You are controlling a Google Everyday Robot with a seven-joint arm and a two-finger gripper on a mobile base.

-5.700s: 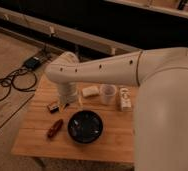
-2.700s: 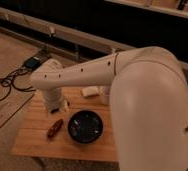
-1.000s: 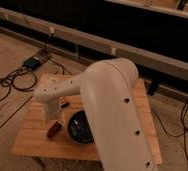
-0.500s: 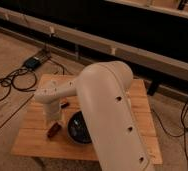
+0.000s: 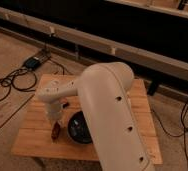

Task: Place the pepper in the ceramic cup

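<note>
The hand (image 5: 54, 121), its state hidden, sits at the pepper (image 5: 56, 133) beside the black bowl (image 5: 75, 130).

No writing, label, brand, number or sign can be read here: not on the white shell of the arm (image 5: 107, 100) (it shows only a row of small dark holes), not on the wooden table (image 5: 32, 140), not on the black bowl (image 5: 79, 131), and not on the dark box (image 5: 33, 62) on the floor among the cables. The gripper (image 5: 54, 122) hangs low over the left part of the table, right at the pepper (image 5: 55, 132) and just beside the bowl, and it bears no legible marking either.
</note>
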